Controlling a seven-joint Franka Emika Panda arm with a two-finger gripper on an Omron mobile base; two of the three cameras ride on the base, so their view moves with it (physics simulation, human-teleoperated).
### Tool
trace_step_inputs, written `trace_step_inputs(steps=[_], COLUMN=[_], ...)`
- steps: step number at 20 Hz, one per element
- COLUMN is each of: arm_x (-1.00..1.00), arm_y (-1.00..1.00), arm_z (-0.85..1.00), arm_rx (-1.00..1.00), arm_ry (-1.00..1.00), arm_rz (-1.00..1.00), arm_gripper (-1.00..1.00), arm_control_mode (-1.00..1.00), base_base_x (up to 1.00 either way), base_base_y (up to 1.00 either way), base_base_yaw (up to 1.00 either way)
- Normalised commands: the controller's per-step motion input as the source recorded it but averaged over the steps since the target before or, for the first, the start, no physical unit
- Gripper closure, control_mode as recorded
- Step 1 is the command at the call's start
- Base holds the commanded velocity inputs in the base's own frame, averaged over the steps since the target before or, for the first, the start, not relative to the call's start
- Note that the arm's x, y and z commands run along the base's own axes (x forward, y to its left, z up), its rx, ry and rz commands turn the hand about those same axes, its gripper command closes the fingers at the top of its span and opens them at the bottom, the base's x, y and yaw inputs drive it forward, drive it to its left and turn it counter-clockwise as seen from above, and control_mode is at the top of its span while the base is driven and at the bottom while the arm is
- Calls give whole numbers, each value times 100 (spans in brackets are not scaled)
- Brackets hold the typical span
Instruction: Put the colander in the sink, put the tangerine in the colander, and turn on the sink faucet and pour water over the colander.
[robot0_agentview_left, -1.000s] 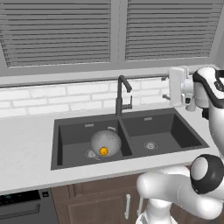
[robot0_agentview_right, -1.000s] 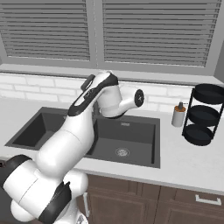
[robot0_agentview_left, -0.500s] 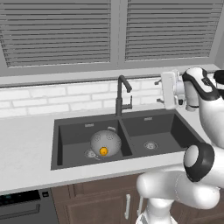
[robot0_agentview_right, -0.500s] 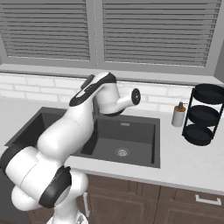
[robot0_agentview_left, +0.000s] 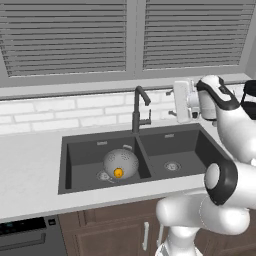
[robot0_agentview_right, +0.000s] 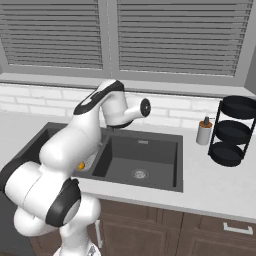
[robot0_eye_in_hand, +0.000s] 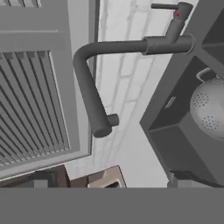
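Your pincer (robot0_agentview_left: 173, 102) has swung further left toward the sink faucet (robot0_agentview_left: 139, 107) since a second ago; you cannot tell whether it is open or closed. Frame centre, the pierced silver colander (robot0_agentview_left: 120, 162) sits in the sink's (robot0_agentview_left: 81, 155) left basin, the orange tangerine (robot0_agentview_left: 118, 173) inside.

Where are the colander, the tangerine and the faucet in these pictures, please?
colander (robot0_agentview_left: 121, 161): left base view, on its rounded pierced wall.
tangerine (robot0_agentview_left: 118, 173): left base view, on the middle of the orange fruit.
faucet (robot0_eye_in_hand: 87, 89): hand view, on the curved spout.

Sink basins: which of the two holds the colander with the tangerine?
The left basin of the dark grey double sink holds the round silver-grey pierced colander with the small orange tangerine; the right basin shows just its round metal drain.
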Motion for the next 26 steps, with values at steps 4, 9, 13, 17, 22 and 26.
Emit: trace_step_inputs(steps=[4, 9, 13, 17, 22, 26], arm_x=[7, 0, 6, 27, 41, 9], arm_y=[36, 15, 0, 1, 0, 1], arm_z=[0, 0, 0, 0, 0, 0], arm_rx=[0, 2, 7, 5, 3, 0], arm_ry=[-8, -15, -16, -8, 0, 0], arm_rz=[0, 0, 0, 2, 7, 16], arm_gripper=[-100, -100, -100, -100, -100, -100], arm_control_mode=[-100, -100, -100, -100, -100, -100], base_base_x=[0, 0, 0, 0, 0, 0], base_base_y=[0, 0, 0, 0, 0, 0], base_base_yaw=[0, 0, 0, 0, 0, 0])
